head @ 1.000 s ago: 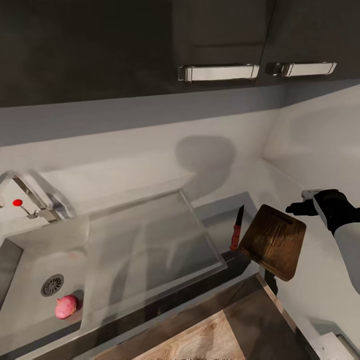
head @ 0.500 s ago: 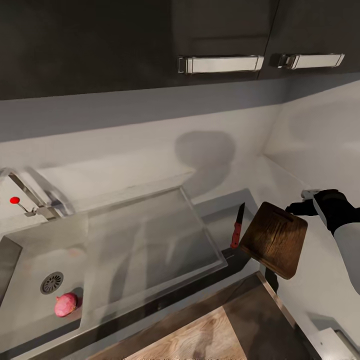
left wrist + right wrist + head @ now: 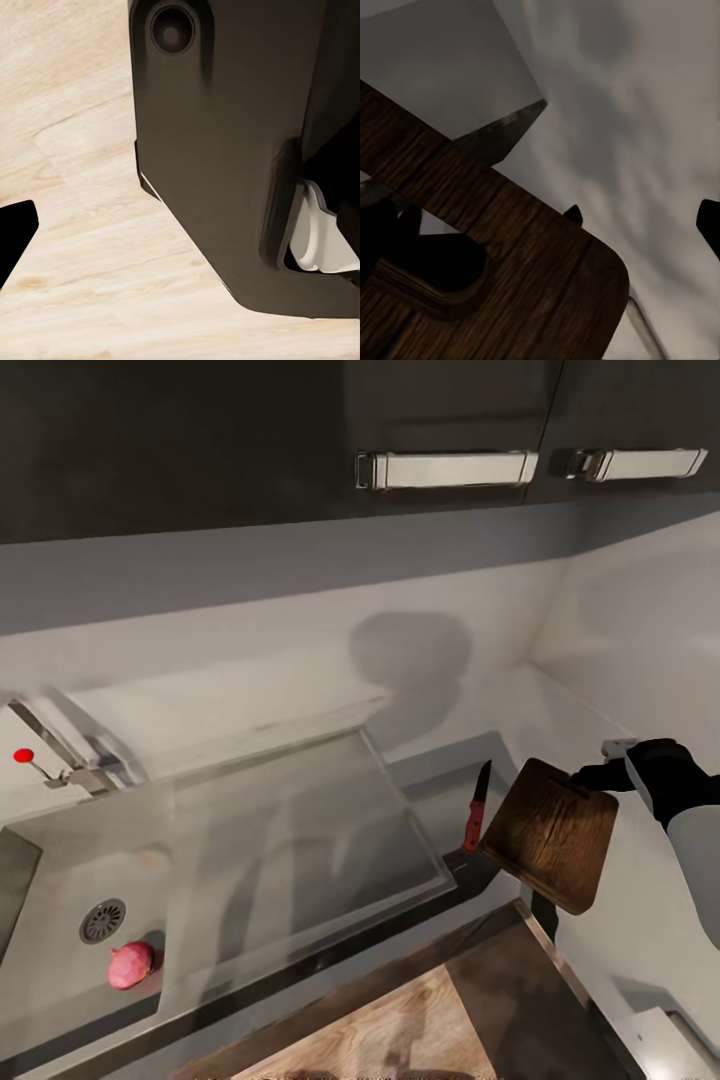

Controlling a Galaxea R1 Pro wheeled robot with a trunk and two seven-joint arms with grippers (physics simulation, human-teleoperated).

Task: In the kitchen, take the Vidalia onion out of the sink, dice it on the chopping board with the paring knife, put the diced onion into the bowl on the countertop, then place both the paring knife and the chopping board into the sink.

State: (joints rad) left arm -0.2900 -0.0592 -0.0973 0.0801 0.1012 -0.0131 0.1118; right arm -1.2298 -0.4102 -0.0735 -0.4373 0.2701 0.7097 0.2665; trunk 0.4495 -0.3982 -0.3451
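Right gripper (image 3: 590,775) at the right of the head view, jaws open wide by the far corner of the chopping board (image 3: 550,835); board not held, resting on the tabletop (image 3: 520,710), its shadow falling on the grey surface. Right wrist view: board's dark grain (image 3: 525,255) and its handle cutout close in front of the camera, a dark finger (image 3: 379,232) lying against the board by the cutout. Paring knife (image 3: 475,808) lies flat on the tabletop just left of the board, red handle toward the robot, dark blade pointing to the back wall. Sink (image 3: 300,830) takes up the left half of the view: flat drainboard beside the knife, basin further left with round drain (image 3: 103,920). Vidalia onion (image 3: 131,965) sits in the basin just beside the drain, on its near side, well apart from board and knife. Faucet (image 3: 60,755) with red knob at the basin's back left. Two cabinet handles (image 3: 445,468) above. Left wrist view: dark robot body (image 3: 232,150) over pale wood floor (image 3: 75,247); left jaws' state cannot be told.
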